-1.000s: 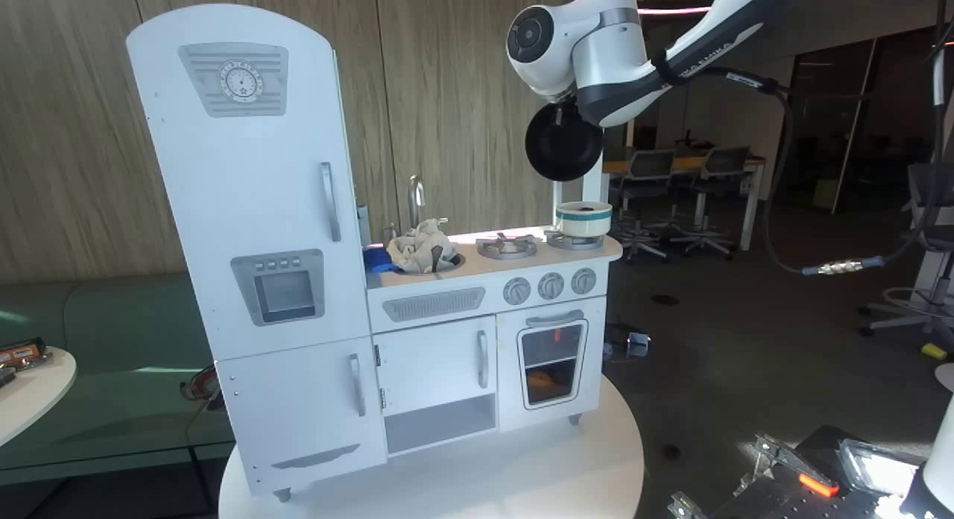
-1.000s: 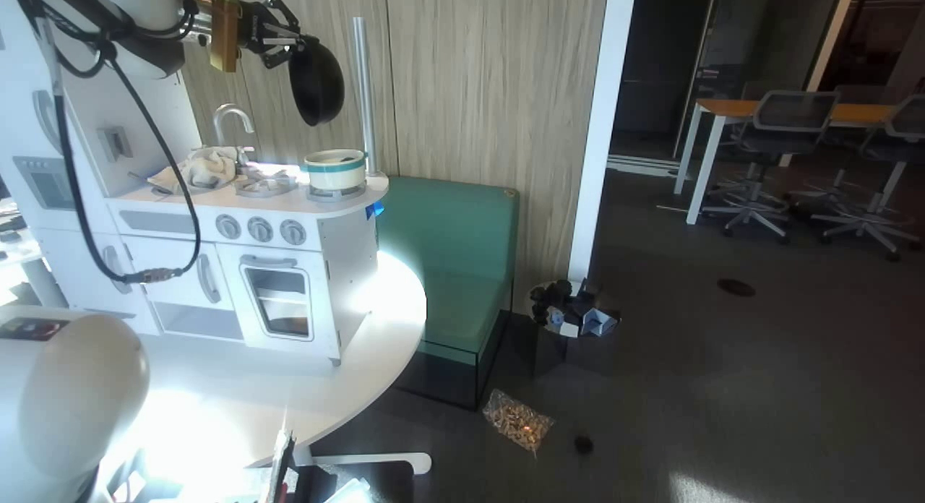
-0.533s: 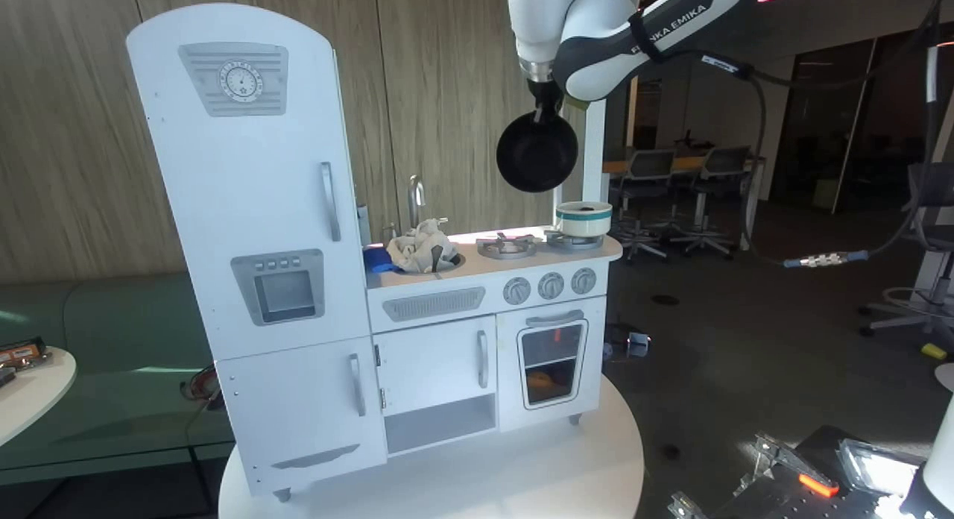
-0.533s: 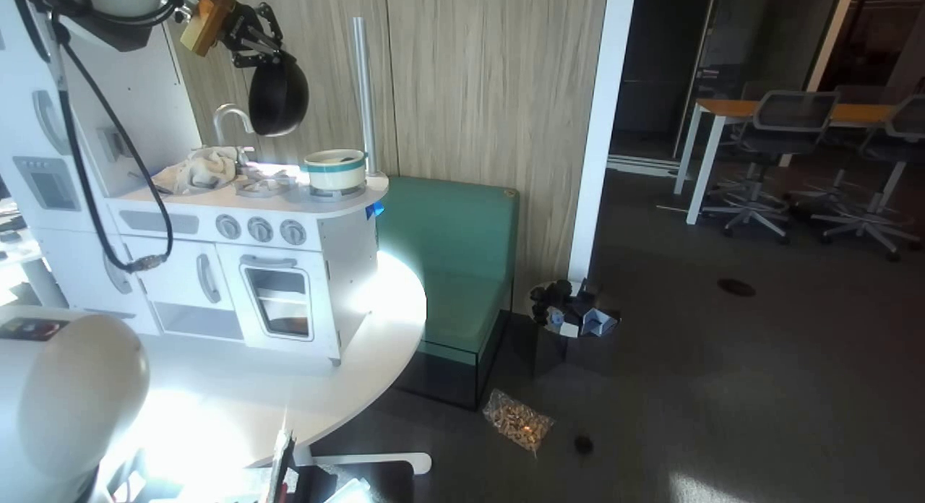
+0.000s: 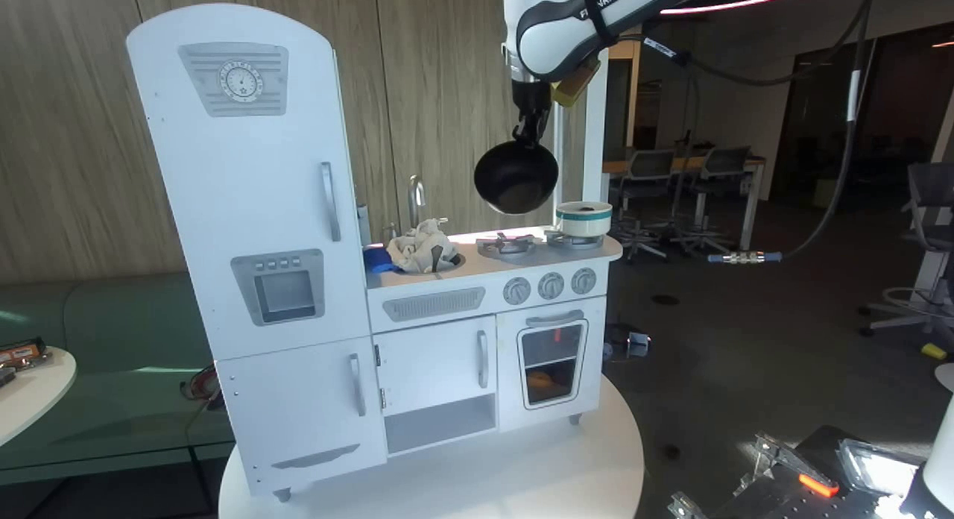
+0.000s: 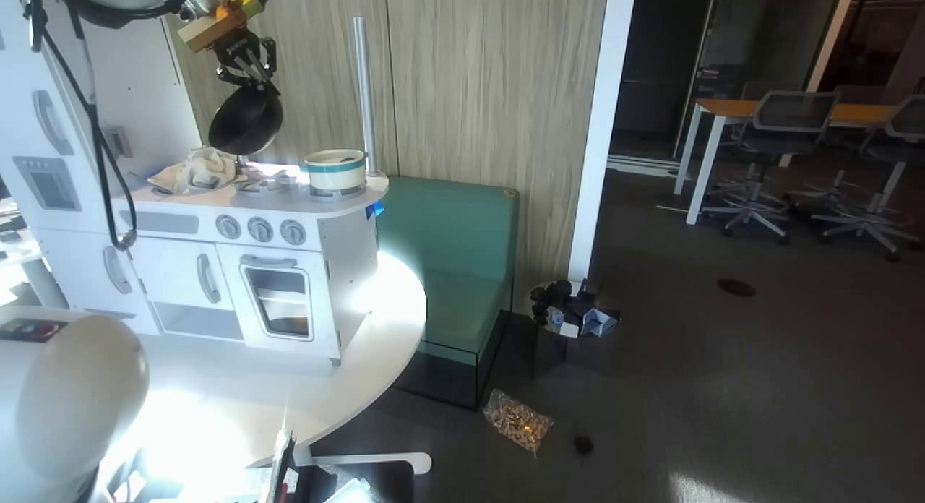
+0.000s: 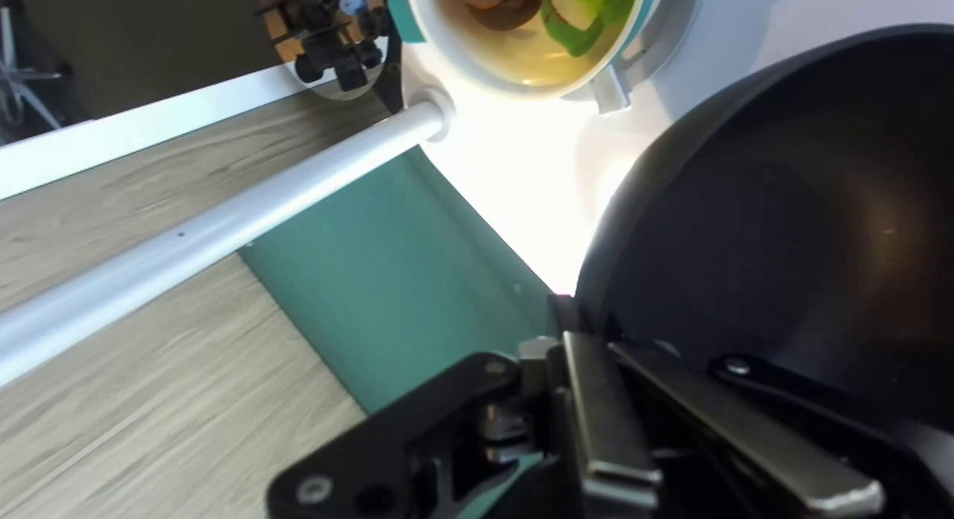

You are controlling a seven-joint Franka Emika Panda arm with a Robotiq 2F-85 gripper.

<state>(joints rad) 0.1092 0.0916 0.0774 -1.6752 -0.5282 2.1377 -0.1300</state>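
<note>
Above the bare burner (image 5: 505, 244) in an exterior view, I had just swung the pan (image 5: 516, 179) down toward eight o'clock and tipped it flatter, my gripper (image 5: 528, 136) pinching it tight. That put it nearer the burner, with the pot (image 5: 583, 221) at four o'clock.

in an exterior view, the claw (image 6: 261, 84) holds a black pan (image 6: 244, 121), tipped, above the counter (image 6: 287, 202). a white pot (image 6: 335, 176) with a green stripe stands on a burner (image 6: 337, 194) there.
</note>
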